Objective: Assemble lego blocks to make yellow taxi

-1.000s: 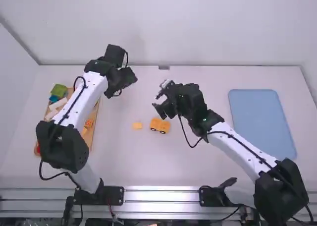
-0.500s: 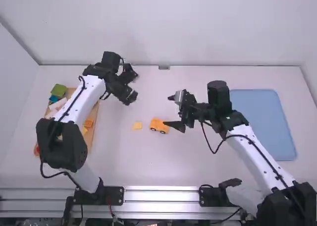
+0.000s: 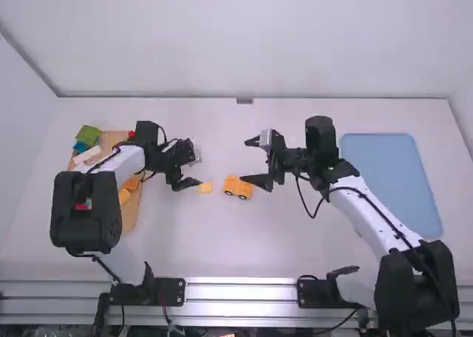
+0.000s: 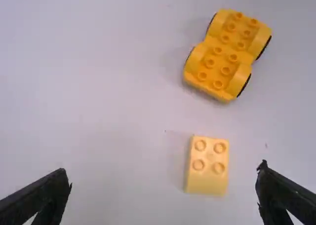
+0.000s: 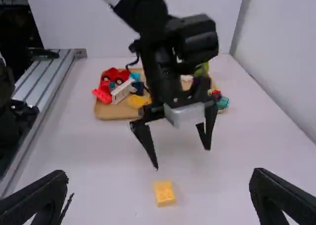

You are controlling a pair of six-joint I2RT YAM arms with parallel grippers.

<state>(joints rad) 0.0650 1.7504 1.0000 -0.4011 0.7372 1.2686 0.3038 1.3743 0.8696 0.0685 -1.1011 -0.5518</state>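
Shows a white table point(image 3: 222, 241) beneath the left pincer point(image 3: 195, 162) and the right pincer point(image 3: 245, 160). Has a flat blue tray point(image 3: 390, 185) to the right of the right pincer, well apart. Has a wooden board point(image 3: 130, 217) to the left of the left pincer, loaded with mixed pieces, among them a green block point(image 3: 88, 135), a white brick point(image 5: 122, 91) and a red piece point(image 5: 102, 96).

Stands open at the left pincer, fingers wide apart. Stands open at the right pincer too, just as widely spread.

Shows the yellow wheeled base point(image 3: 238, 188) upright on the table, studs up, between the two pincers, near the right pincer and on its camera side. Shows, smallest of the task's parts, a pale yellow block point(image 4: 207, 166) studs up on the table, near the left pincer, apart from the wheeled base. In the left wrist view, appears between the left pincer's two fingers, closer to one.
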